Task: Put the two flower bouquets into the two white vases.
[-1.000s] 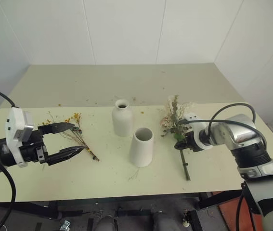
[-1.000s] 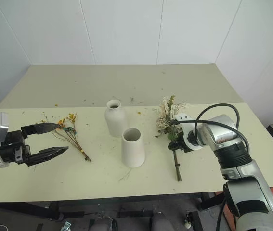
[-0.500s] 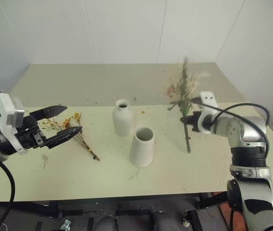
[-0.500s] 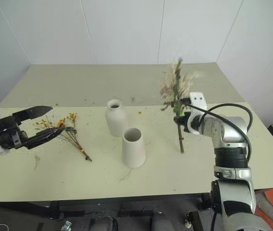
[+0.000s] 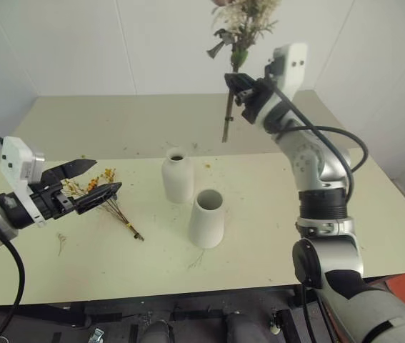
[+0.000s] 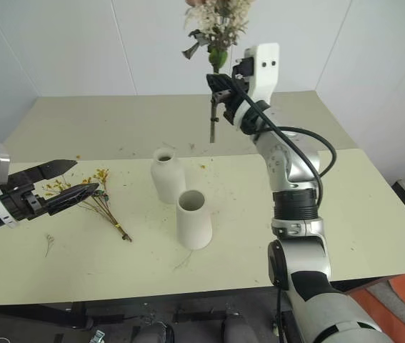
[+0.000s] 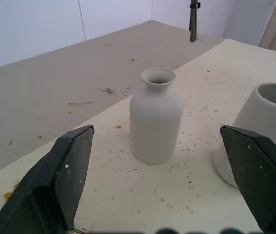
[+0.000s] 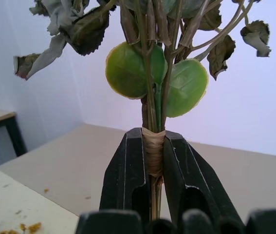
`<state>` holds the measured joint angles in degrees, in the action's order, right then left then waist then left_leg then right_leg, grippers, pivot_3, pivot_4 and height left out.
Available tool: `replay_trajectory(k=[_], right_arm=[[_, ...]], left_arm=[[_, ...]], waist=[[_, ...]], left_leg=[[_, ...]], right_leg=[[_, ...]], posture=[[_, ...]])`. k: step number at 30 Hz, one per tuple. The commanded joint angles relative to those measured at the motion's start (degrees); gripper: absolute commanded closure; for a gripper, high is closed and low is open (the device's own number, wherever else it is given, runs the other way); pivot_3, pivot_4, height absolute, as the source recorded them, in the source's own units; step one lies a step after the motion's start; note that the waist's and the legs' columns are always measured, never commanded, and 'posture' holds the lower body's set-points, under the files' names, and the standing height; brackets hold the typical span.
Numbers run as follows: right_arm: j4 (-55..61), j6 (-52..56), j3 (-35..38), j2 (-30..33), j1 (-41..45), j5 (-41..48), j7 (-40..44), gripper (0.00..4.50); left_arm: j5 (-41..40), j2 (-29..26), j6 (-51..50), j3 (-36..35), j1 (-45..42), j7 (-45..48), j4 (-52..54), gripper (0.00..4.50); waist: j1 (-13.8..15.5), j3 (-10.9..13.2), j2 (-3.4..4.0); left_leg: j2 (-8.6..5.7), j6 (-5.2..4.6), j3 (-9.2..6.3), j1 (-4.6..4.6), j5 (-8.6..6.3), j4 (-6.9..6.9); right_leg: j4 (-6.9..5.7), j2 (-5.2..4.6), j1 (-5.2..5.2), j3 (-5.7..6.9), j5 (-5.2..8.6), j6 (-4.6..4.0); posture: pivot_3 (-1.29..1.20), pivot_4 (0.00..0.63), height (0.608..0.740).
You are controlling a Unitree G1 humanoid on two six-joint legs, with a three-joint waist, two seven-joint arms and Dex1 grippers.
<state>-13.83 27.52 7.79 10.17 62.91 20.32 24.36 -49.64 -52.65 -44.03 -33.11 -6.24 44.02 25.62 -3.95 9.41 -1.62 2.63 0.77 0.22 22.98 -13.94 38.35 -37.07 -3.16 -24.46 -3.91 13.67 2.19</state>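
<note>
The top of the big bunch (image 5: 239,25) is cut off by the picture's edge. The wide vase (image 7: 262,131) is cut off on one side

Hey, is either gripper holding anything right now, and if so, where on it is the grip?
The right gripper holds the big bushy bouquet upright, clamped on the twine-wrapped binding around its stems. The left gripper is open and holds nothing.

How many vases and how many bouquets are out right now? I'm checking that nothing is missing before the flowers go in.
White vases: 2, bottle-shaped vase and wide-mouthed vase
Bouquets: 2, big bushy bouquet and small yellow-orange bouquet
Total: 4
</note>
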Motion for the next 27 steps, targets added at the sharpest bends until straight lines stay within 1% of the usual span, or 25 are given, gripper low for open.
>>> replay_trajectory(k=[1,9,14,21,27], right_arm=[[-0.7,-6.2,-1.5,-1.9,2.9,-0.4,1.4,4.27],[-3.4,-9.8,-4.2,-7.4,3.1,-0.3,2.1,4.27],[-2.7,-10.4,-5.6,-10.2,1.9,-0.7,1.8,4.27],[-1.3,-10.0,-7.1,-11.7,-0.2,-0.8,1.9,4.27],[-2.1,-11.2,-8.5,-11.6,-2.0,-2.2,2.5,4.27]], left_arm=[[-1.2,-0.8,0.0,-2.9,0.3,-0.6,2.0,0.00],[-1.5,-0.4,0.2,-3.1,1.1,-0.8,2.8,0.00],[-1.8,-0.7,0.5,-2.9,1.0,-0.1,2.4,0.00],[-2.0,-1.2,1.0,-3.1,1.1,1.5,1.8,0.00],[-1.9,-1.3,1.0,-3.3,1.1,2.3,1.6,0.00]], waist=[[0.1,0.0,0.01],[0.0,0.0,0.02],[0.0,0.0,0.03],[0.0,0.0,0.04],[0.0,0.0,0.04]], left_leg=[[0.00,0.00,-0.01,0.01,0.00,-0.02],[0.00,0.01,-0.03,0.00,0.01,-0.04],[0.00,0.02,-0.03,0.00,0.01,-0.08],[0.00,0.02,-0.04,0.00,0.01,-0.08],[0.00,0.02,-0.04,0.00,0.01,-0.09]], right_leg=[[0.00,0.00,-0.01,0.02,0.00,0.00],[0.00,-0.02,-0.02,0.05,0.00,-0.01],[0.00,-0.02,-0.04,0.05,-0.01,-0.02],[0.00,-0.02,-0.05,0.07,-0.01,-0.03],[0.01,-0.02,-0.05,0.07,-0.01,-0.03]], posture=[[0.00,0.150,0.740],[0.00,0.150,0.740],[0.00,0.150,0.740],[0.00,0.150,0.740],[0.00,0.150,0.740]])
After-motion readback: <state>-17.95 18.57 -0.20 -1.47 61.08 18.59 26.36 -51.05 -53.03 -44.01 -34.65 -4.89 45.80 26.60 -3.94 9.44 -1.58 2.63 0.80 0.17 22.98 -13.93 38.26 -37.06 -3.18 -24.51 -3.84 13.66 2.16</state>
